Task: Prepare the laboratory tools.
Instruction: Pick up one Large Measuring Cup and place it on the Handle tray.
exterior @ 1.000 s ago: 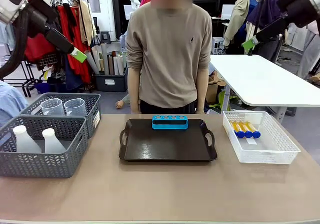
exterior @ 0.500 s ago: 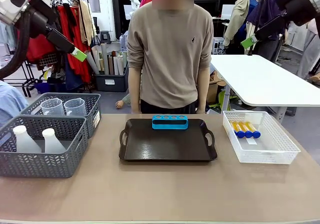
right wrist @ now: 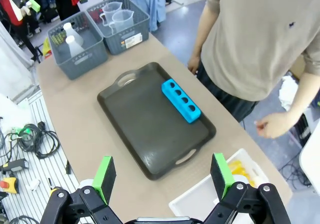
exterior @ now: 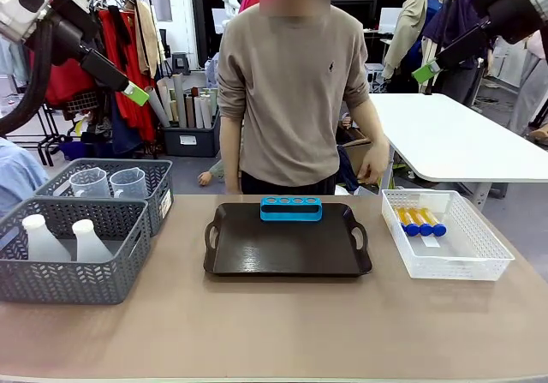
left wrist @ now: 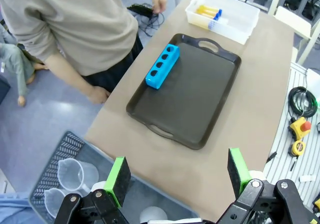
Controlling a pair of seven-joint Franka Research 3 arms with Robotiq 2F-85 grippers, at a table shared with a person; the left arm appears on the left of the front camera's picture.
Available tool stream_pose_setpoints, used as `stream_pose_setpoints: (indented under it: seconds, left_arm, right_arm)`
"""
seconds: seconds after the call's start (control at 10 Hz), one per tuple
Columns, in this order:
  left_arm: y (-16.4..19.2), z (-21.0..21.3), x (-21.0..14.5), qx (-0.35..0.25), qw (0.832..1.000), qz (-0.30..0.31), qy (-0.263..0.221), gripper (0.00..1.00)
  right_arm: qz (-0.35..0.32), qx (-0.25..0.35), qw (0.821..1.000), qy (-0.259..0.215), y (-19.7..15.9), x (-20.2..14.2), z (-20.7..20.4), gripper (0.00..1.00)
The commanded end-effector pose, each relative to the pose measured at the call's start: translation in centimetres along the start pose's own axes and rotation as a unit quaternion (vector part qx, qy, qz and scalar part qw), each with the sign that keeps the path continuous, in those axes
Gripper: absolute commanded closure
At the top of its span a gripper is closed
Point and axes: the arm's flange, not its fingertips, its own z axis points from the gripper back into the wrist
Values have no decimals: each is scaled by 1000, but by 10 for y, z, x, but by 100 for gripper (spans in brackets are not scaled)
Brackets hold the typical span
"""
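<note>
Nearest the robot, the front of the brown table (exterior: 274,332) is bare. On its left side a grey basket (exterior: 68,273) holds two white flasks (exterior: 41,239), standing upright side by side. In the middle lies a dark tray (exterior: 287,250) with a handle at each end. At the right stands a white basket (exterior: 462,267). Three yellow tubes (exterior: 421,221) with blue caps lie close together in its far left corner, caps towards the robot.

Just behind the first basket, a second grey basket (exterior: 158,190) holds two clear beakers (exterior: 90,182), upright and next to each other. A blue rack (exterior: 291,208) with four round holes sits on the far edge of the tray.

At the far side of the table a person (exterior: 291,92) in a beige sweater stands behind the tray. One hand (exterior: 373,165) hangs in the air beyond the white basket and touches nothing.

Both arms are raised high above the table. The left fingers (left wrist: 118,180) are spread wide and hold nothing, well above the grey baskets. The right fingers (right wrist: 221,174) are likewise spread and hold nothing, above the table's right side.
</note>
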Motion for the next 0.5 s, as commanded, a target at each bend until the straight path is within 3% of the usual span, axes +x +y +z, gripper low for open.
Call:
stream_pose_setpoints:
  seconds: [0.0,0.4]
  left_arm:
    - [1,1,-1,0,1000,1,-1,0]
    - [1,1,-1,0,1000,1,-1,0]
  right_arm:
    - [-1,5,1000,-8,0,1,2,0]
    - [-1,5,1000,-8,0,1,2,0]
